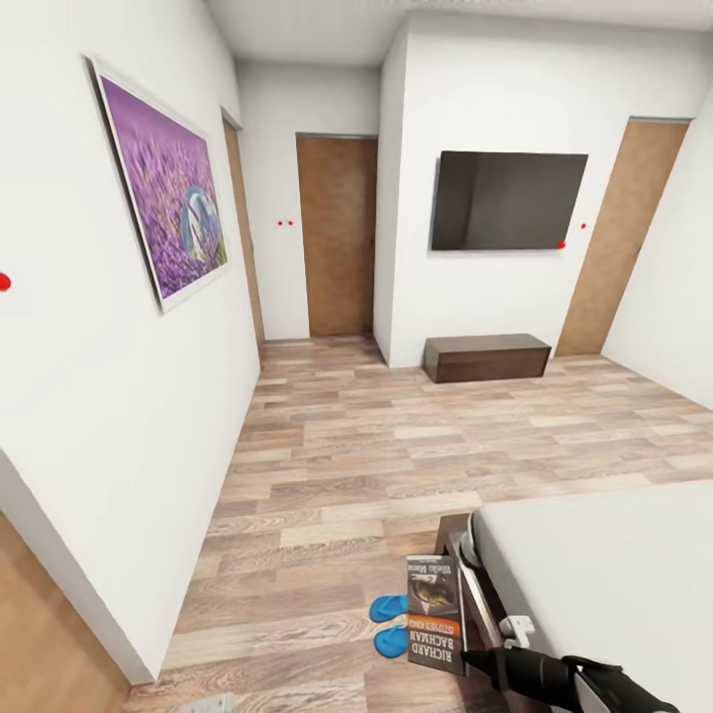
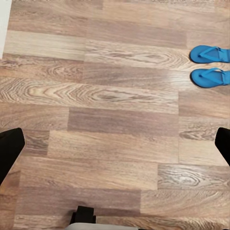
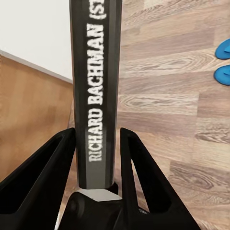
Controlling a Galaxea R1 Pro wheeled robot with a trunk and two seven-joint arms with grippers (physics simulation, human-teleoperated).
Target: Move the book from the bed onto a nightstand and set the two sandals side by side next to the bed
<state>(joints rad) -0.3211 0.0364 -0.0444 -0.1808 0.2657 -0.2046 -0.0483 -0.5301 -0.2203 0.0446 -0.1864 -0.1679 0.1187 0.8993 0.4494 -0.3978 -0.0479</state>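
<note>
Fingers (image 3: pixel 132 163) of the right gripper (image 3: pixel 98 167) are clenched on the thick dark book (image 1: pixel 436 614), pinching its spine edge upright beside the off-white, dark-framed bed (image 1: pixel 594 564). Though stiff, it could swing or slip. Left fingers (image 2: pixel 9 148) hang released over the wood-plank floor (image 2: pixel 105 100).

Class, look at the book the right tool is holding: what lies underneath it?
Under the book lie wood floor and two blue sandals; their right ends are hidden behind the book. The right tool grips its spine.

Bright, even, nearly shadowless light; soft blur, bowed edges.
</note>
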